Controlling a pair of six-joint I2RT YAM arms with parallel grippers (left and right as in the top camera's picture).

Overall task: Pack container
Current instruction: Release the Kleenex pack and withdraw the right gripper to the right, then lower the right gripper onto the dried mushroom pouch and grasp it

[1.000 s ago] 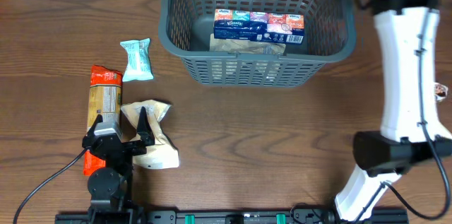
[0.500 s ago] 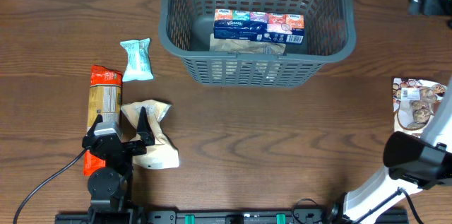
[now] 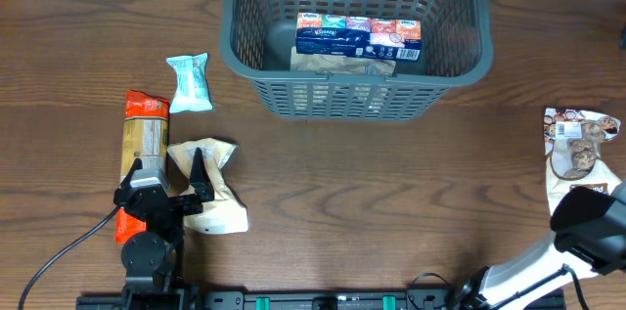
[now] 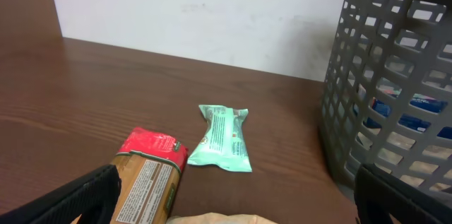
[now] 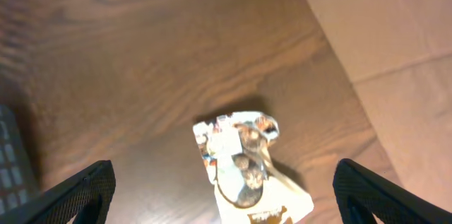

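Container [image 3: 256, 73] holding tissue pack [image 3: 358, 36], teal packet [image 3: 189, 82] nearby, left end effector [image 4: 236, 192] apart, right end effector [image 5: 222, 181] apart

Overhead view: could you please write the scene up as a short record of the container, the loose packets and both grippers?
container: dark grey, slotted, far middle of table
inside it: tissue multipack on a brown packet
loose, left: teal packet, orange-topped long packet, cream pouch
loose, right edge: printed snack pouch
left gripper: open, over long packet and cream pouch
right gripper: open, above printed snack pouch
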